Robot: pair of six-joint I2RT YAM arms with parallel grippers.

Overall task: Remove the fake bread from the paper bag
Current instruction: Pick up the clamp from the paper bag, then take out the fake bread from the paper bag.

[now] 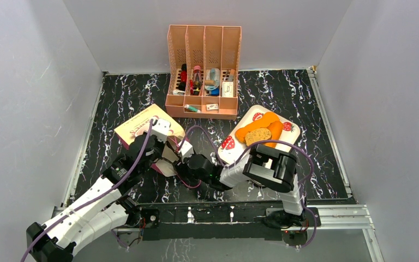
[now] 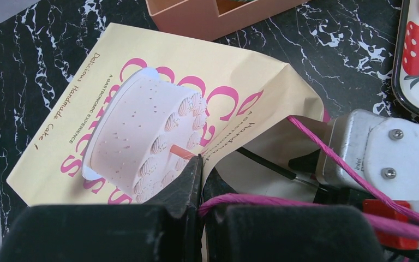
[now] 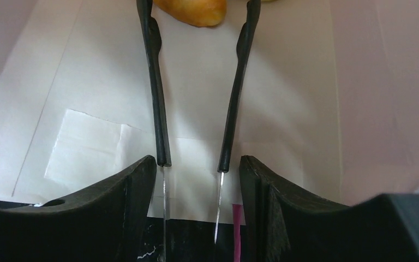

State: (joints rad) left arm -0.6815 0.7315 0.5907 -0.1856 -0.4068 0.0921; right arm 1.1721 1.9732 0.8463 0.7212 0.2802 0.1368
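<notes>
The left tool [image 2: 199, 164] is closed tight, its black fingers pinching the upper edge of the cream-beige paper bag [image 2: 158, 54] at its mouth. The bag lies flat on the black white-veined bench [image 1: 327, 164].

The right tool [image 3: 198, 4] reaches inside the bag. Its long thin black fingers stand partly open. The rounded end of a glossy orange-golden toy loaf [image 3: 191, 12] lies deep in the bag between the fingertips, with a gap showing on one side. The tips run out of the picture, so contact cannot be told.

The bag's face shows a pink cake over large magenta letters that the cake partly hides. Small print beside it reads "Delicious Handmade Cake" and "A GASTRONOMIC EXPERIENCE".

Right of the bag, a white strawberry-print tray [image 1: 246, 121] carries more orange toy loaves [image 1: 262, 123] and a brown speckled slice [image 1: 258, 136]. Behind the bag stands a peach slotted file organiser [image 1: 203, 71].
</notes>
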